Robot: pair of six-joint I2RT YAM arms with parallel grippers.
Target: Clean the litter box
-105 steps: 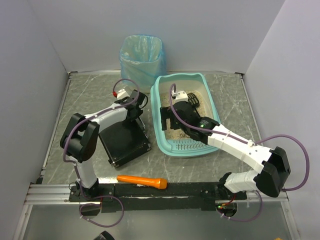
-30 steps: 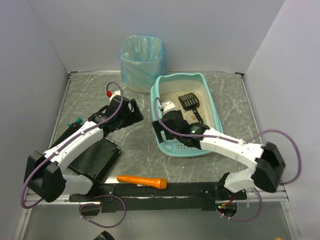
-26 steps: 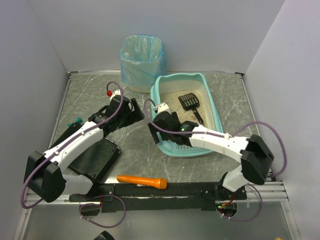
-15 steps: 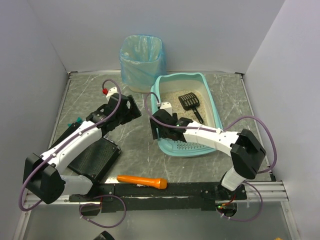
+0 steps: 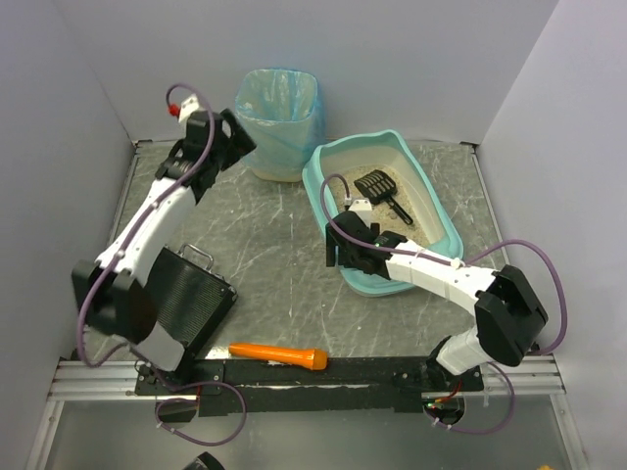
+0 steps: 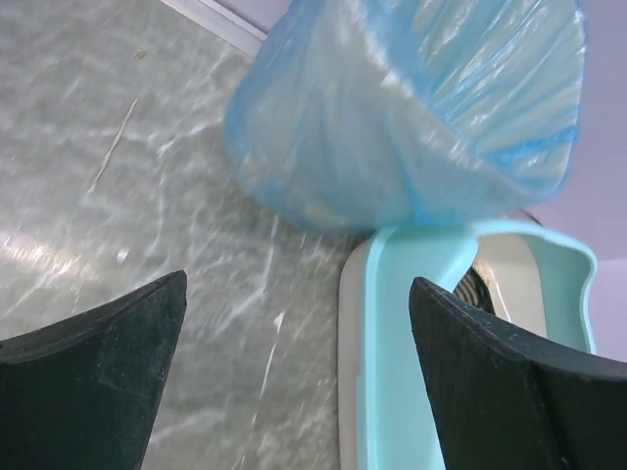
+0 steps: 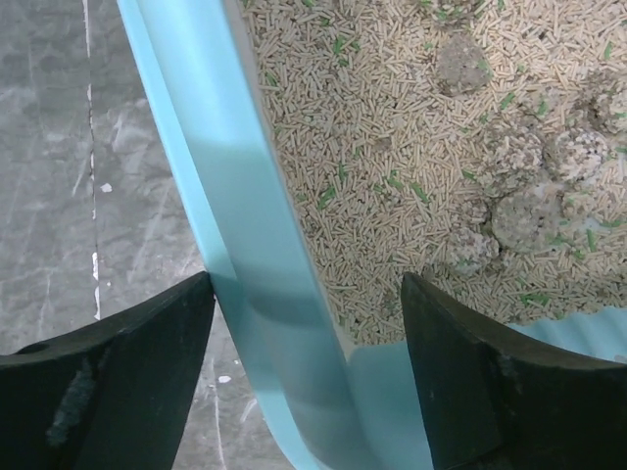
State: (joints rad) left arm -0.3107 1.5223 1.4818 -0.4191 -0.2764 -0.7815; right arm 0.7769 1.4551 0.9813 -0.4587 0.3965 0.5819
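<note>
The light teal litter box (image 5: 358, 143) lies skewed on the table, its beige litter (image 7: 392, 147) holding several grey clumps (image 7: 519, 215). A black scoop (image 5: 377, 186) rests in the litter at the far end. My right gripper (image 5: 338, 253) is at the box's near left corner. It straddles the teal wall (image 7: 245, 245), one finger outside (image 7: 147, 352) and one inside (image 7: 490, 372), open around that wall. My left gripper (image 5: 227, 132) hangs open high at the far left, with nothing between its fingers (image 6: 98, 372). Below it are the table and the box's far rim (image 6: 411, 323).
A waste bin lined with a blue bag (image 5: 276, 117) stands at the back, just left of the box and close under the left gripper. A flat black case (image 5: 191, 299) lies at the near left. An orange-handled tool (image 5: 279, 354) lies along the front rail.
My right jaws have come down over the box's corner wall, and the box has turned, its near end swinging right. The left arm has swung up and back towards the waste bin.
</note>
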